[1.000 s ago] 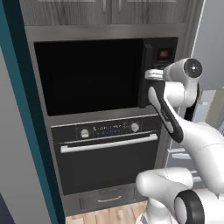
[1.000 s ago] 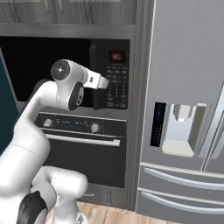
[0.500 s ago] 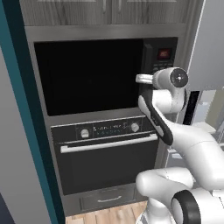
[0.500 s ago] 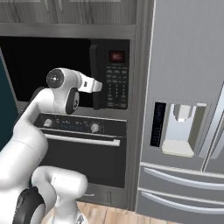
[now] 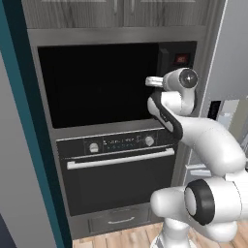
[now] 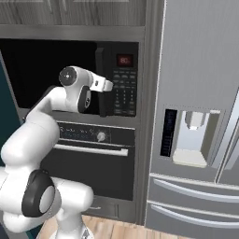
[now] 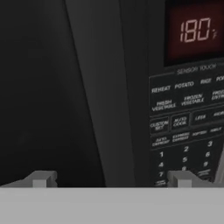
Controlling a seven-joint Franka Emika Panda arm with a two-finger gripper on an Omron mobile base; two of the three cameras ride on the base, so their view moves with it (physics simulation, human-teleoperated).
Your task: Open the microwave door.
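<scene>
Kitchen wall: grey cabinet column, oven (image 5: 118, 169) below the microwave (image 6: 93, 77), fridge (image 6: 200, 112) to the right.
Microwave door: glossy black panel (image 5: 97, 82), closed flush in the frame.
Handle: thick vertical dark bar (image 7: 105, 87) at the door's right edge, beside the keypad (image 7: 188, 131).
Display: red, reads 180 (image 7: 194, 30).
Tool: (image 7: 109, 179) spread apart, holding nothing, its tips on either side of the handle, just in front of it; contact cannot be told.
</scene>
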